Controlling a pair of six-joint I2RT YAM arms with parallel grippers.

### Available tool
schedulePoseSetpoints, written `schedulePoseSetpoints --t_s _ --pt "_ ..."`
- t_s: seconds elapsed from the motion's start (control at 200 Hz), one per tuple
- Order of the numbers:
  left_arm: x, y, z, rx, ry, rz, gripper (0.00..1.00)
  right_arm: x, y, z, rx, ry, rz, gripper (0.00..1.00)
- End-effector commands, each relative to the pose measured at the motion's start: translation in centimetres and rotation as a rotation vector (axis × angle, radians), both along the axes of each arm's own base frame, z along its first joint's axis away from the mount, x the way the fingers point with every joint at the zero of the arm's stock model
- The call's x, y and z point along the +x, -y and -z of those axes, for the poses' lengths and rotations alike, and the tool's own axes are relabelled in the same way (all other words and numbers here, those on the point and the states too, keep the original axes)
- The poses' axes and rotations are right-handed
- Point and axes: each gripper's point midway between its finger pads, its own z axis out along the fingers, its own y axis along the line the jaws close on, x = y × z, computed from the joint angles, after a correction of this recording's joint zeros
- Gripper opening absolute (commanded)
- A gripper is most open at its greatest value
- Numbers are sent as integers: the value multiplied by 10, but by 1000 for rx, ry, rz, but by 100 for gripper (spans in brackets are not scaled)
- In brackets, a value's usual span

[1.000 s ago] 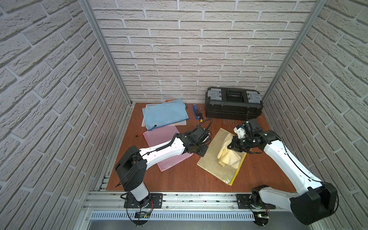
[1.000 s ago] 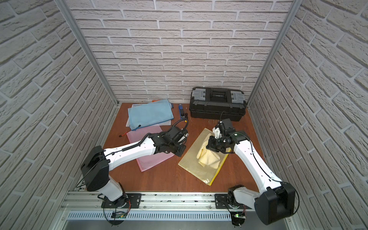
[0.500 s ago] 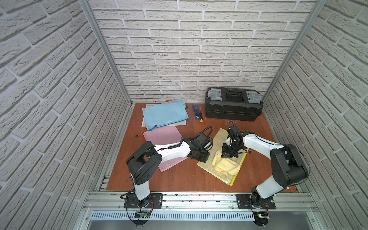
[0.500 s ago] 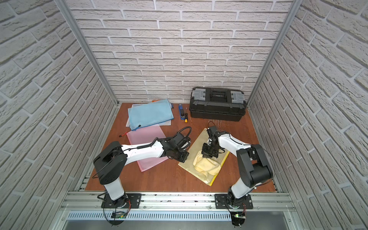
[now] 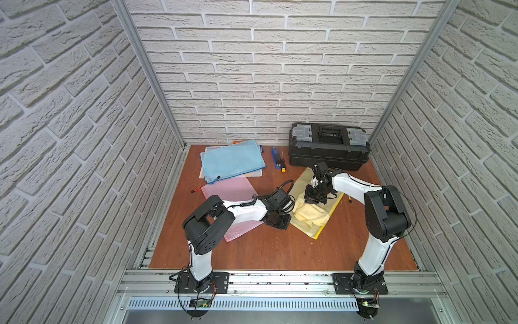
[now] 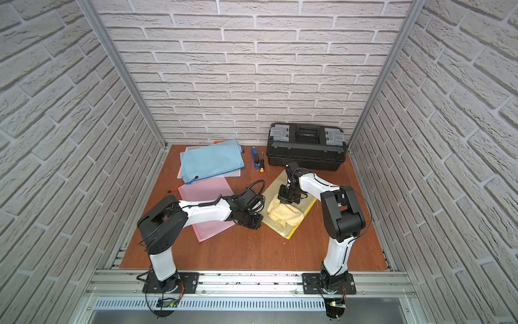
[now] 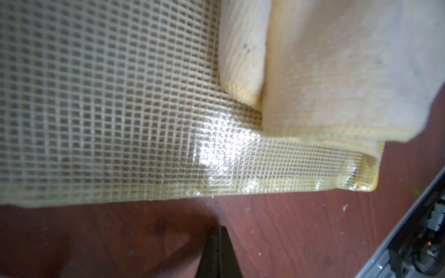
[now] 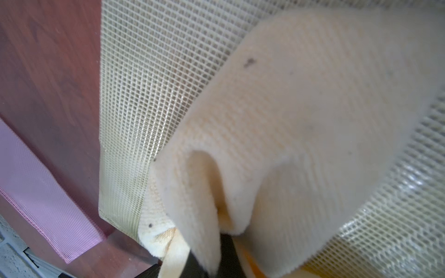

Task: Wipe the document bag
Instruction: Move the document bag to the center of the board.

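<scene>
On the bench (image 5: pixel 266 252), the cloth (image 5: pixel 309 214) lies on the document bag (image 5: pixel 302 182); the toolbox (image 5: pixel 328 148) stands just behind, stacked bags (image 5: pixel 232 161) far left.

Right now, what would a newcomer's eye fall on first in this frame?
The yellow mesh document bag lies in the middle of the table, with a pale yellow cloth bunched on it and pinched in the right claw. The left claw sits shut beside the bag's edge. A black toolbox stands against the back wall, with a blue bag and a pink bag on the other side.
</scene>
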Motion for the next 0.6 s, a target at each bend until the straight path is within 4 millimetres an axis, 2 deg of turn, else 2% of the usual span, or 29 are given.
schedulePoseSetpoints --t_s 0.0,0.055,0.11,0.125,0.18,0.275,0.35,0.485,0.595 --pt "14 -5 -19 -50 66 -34 0 -15 6 -3 -22 -19 -16 2" --pt "20 -7 -33 -75 103 -42 0 -26 9 0 -27 -32 -17 2" --pt "27 -14 -40 -70 126 -59 0 -35 11 3 -29 -45 -13 2" --pt "28 -15 -41 -67 129 -62 3 -37 11 4 -28 -47 -11 2" --pt "33 -22 -39 -49 132 -79 9 -44 11 6 -18 -54 -5 2" --pt "40 -28 -27 -31 119 -99 7 -51 11 9 -2 -54 10 2" --pt "44 -24 -21 -55 99 -100 0 -54 11 12 2 -63 17 2" --pt "36 -11 -7 -74 40 -72 0 -49 4 9 21 -50 12 2" --pt "32 -9 -8 -80 44 -65 0 -41 -1 2 14 -32 -12 2"
